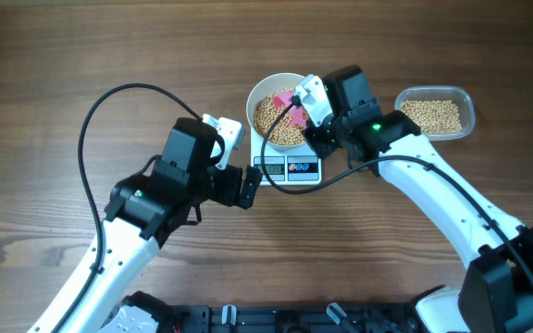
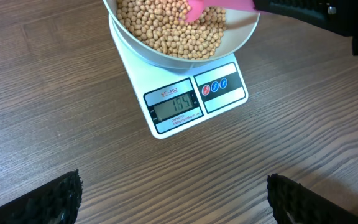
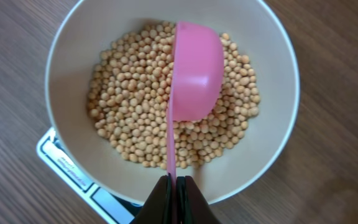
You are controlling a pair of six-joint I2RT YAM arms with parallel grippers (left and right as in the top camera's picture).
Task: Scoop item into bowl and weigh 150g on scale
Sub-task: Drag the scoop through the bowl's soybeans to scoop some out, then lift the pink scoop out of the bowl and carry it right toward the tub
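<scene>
Right gripper (image 3: pixel 176 186): clenched on the handle of the pink scoop (image 3: pixel 194 71).
Scoop axis: runs straight out from my jaws, with the cup rolled on its side over the bowl's middle.
Beans (image 3: pixel 129 106): heaped in the white bowl (image 3: pixel 73 50), directly beneath the scoop; more lie in the clear tub (image 1: pixel 433 113) to my right.
Bowl: sits on the scale (image 2: pixel 194 99).
Left gripper (image 2: pixel 173 202): released, wide, empty, over the bench (image 1: pixel 63 55) before the scale.
Nearer arm: the right, I judge, for any trimming.
</scene>
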